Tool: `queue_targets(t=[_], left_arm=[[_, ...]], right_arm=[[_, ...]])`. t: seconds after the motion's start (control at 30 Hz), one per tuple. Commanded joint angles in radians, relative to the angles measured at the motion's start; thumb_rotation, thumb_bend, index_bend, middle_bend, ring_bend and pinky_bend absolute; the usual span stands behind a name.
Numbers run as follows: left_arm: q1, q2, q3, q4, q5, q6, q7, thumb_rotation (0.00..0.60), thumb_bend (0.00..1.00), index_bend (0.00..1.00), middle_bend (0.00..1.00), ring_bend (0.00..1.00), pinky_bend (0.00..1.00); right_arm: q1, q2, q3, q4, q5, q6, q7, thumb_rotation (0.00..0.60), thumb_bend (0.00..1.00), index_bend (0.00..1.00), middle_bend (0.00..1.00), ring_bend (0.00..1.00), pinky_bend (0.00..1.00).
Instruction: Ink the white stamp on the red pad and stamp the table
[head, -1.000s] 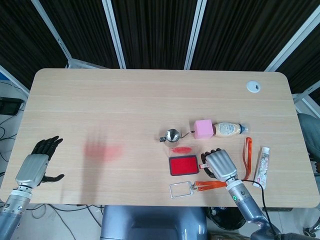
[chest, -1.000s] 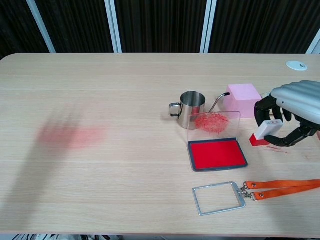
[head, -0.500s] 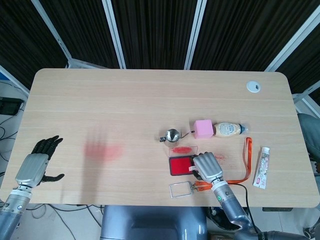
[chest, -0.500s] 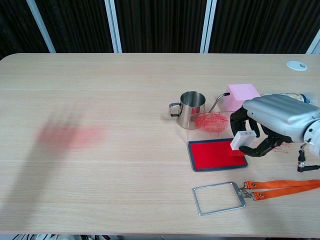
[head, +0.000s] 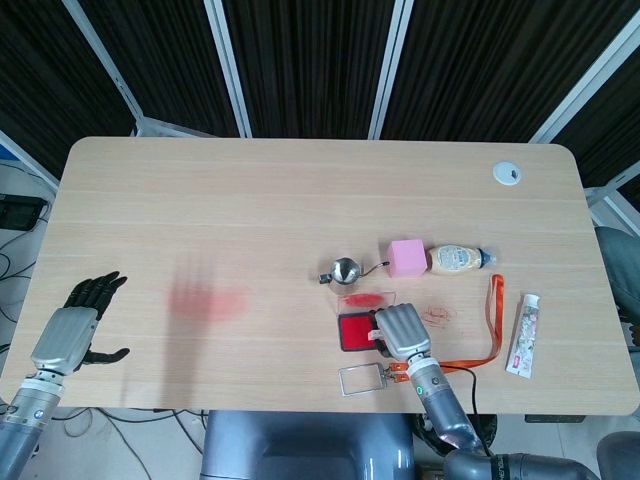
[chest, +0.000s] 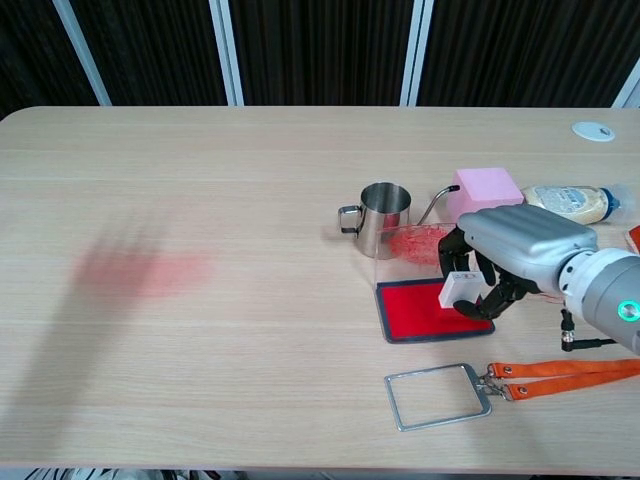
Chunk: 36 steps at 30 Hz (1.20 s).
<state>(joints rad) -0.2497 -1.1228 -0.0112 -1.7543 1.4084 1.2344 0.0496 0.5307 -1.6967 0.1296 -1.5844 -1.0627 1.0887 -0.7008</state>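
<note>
My right hand (chest: 505, 250) (head: 402, 328) grips the white stamp (chest: 458, 291), whose red base sits over the right part of the red ink pad (chest: 425, 308) (head: 355, 331). Whether the base touches the ink I cannot tell. In the head view the hand covers the stamp and the pad's right edge. The pad's clear lid (chest: 420, 243) stands open behind it, smeared with red. Red stamp marks (head: 438, 315) show on the table right of the pad. My left hand (head: 75, 329) rests open at the table's front left corner, far from the pad, holding nothing.
A small steel pitcher (chest: 382, 217) stands just behind the pad, with a pink block (chest: 486, 190) and a sauce bottle (chest: 572, 201) to its right. An orange lanyard (chest: 560, 374) with a clear badge holder (chest: 437, 395) lies in front. A tube (head: 523, 333) lies far right. A red smudge (chest: 140, 268) marks the left table.
My right hand carried the stamp leftward from the bare table beside the pad to over the pad's right part. The red marks it covered now show. The left hand stayed put.
</note>
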Motion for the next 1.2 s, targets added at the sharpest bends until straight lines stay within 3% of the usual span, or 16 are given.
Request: queue_targets(t=[0.03,0.77,1.2], left_arm=[[0.000,0.000,0.000,-0.001,-0.001,0.000,0.000,0.600,0.01,0.00,0.00,0.00,0.00],[-0.002,0.001,0.000,-0.003,-0.003,-0.004,-0.003,0.600,0.01,0.00,0.00,0.00,0.00],[-0.002,0.001,0.001,-0.004,-0.002,-0.002,-0.003,0.600,0.01,0.00,0.00,0.00,0.00]], right_arm=[[0.006,-0.015,0.003,0.012,0.009,0.004,0.003,0.600,0.62,0.83,0.71,0.57,0.57],[0.011,-0.077,-0.011,0.101,0.038,0.016,0.046,0.600,0.63,0.84,0.71,0.58,0.57],[0.014,-0.079,-0.006,0.084,0.020,0.039,0.057,0.600,0.64,0.84,0.71,0.58,0.57]])
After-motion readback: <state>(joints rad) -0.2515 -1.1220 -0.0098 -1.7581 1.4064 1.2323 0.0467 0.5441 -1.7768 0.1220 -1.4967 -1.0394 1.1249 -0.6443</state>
